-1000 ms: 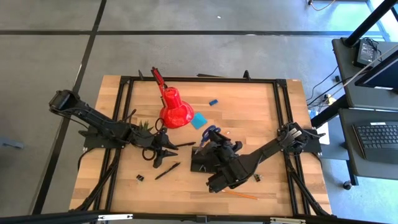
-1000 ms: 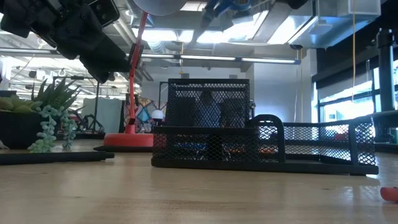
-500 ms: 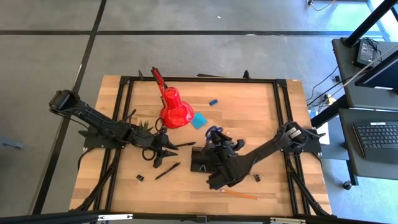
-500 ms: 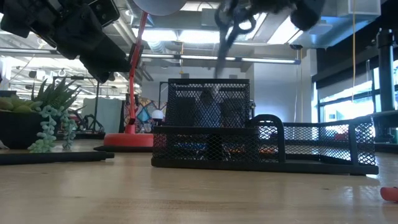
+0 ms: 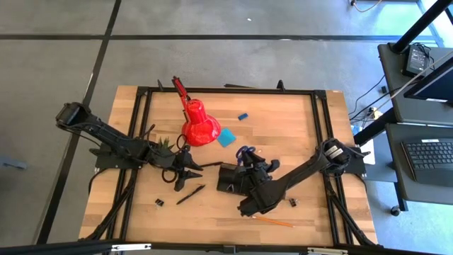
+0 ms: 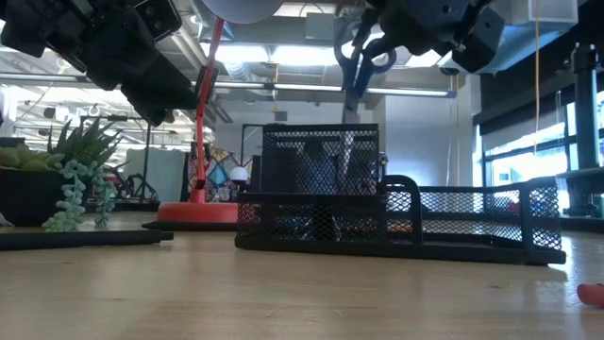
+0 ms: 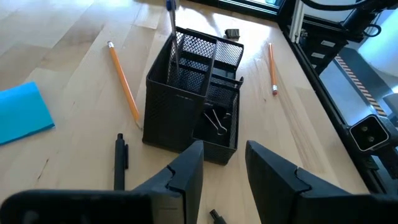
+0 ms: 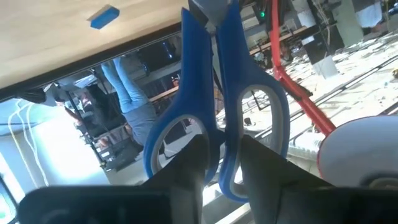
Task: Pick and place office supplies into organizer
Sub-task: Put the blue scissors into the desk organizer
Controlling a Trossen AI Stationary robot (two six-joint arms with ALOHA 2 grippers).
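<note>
blue-handled scissors (image 8: pixel 214 118), black mesh organizer (image 7: pixel 194 93), red lamp (image 5: pixel 197 122), orange pencil (image 7: pixel 124 84)

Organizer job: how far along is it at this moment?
Done: binder clips lie in the organizer. In hand: the right hand grips the blue-handled scissors, blades down in the tall compartment. Left: two pencils, two pens, note pad and eraser on the table; left hand waits open.

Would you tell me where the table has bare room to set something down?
The far right corner, beyond the blue eraser, is bare wood, as is the near left corner beside the binder clip. It is crowded mid-table: red lamp, plant, organizer and both arms.
</note>
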